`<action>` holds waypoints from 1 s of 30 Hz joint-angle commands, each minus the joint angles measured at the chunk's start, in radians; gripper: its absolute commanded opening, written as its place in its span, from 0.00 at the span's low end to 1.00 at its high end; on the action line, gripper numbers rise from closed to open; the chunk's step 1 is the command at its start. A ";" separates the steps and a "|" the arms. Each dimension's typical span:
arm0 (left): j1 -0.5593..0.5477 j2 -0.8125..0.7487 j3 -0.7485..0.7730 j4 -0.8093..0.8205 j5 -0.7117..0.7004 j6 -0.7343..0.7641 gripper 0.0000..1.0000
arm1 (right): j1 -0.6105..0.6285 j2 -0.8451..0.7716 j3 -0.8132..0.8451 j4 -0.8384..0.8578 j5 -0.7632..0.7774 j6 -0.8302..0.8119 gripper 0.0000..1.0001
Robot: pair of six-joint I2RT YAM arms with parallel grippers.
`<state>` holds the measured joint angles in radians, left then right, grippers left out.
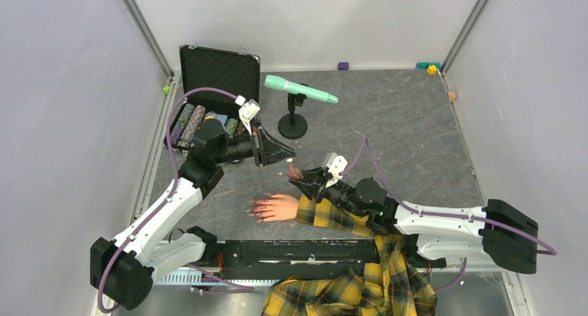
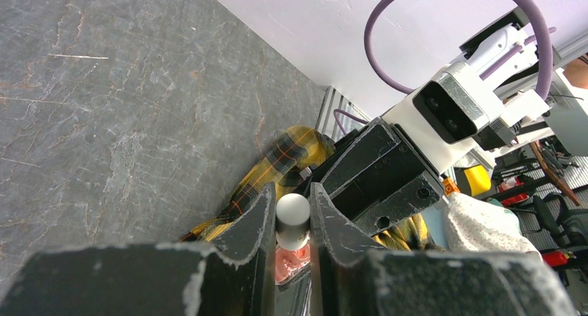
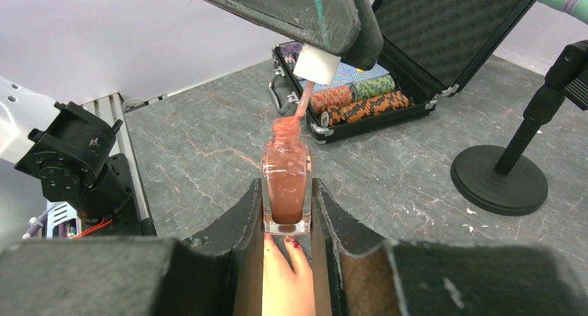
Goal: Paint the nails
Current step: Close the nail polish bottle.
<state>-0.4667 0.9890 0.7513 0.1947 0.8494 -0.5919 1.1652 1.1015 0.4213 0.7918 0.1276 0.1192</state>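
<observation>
The pale mannequin hand (image 1: 281,206) in a yellow plaid sleeve (image 1: 326,214) lies at the table's near middle, its red-pink nails (image 1: 255,208) pointing left. Two nails (image 3: 290,243) show under the bottle in the right wrist view. My right gripper (image 1: 299,174) is shut on the brownish polish bottle (image 3: 286,181), held upright just above the hand. My left gripper (image 1: 283,156) is shut on the white cap (image 2: 292,212), just above the bottle's open neck. The cap's brush stem (image 3: 303,102) runs down into the neck. The brush tip is hidden in the polish.
An open black case (image 1: 218,73) with poker chips stands at the back left. A mint microphone (image 1: 299,91) on a black stand (image 1: 292,127) is behind the grippers. Small coloured blocks (image 1: 431,68) lie along the back wall. Plaid cloth (image 1: 347,288) hangs over the near edge.
</observation>
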 commanded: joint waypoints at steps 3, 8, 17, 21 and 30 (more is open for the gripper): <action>-0.002 -0.012 0.001 0.045 0.028 -0.025 0.02 | 0.005 -0.001 0.047 0.038 0.023 0.008 0.00; -0.002 -0.015 0.000 0.045 0.028 -0.024 0.02 | 0.006 0.001 0.052 0.026 0.038 0.011 0.00; -0.001 -0.014 0.000 0.045 0.030 -0.022 0.02 | 0.005 0.016 0.086 -0.001 0.043 0.010 0.00; -0.002 -0.015 0.000 0.045 0.030 -0.022 0.02 | 0.005 0.017 0.096 -0.006 0.056 0.014 0.00; -0.002 -0.020 -0.001 0.042 0.024 -0.017 0.02 | 0.005 0.009 0.122 -0.019 0.064 0.028 0.00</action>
<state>-0.4667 0.9890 0.7502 0.1978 0.8513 -0.5919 1.1652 1.1172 0.4721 0.7494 0.1761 0.1345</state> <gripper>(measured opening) 0.230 0.286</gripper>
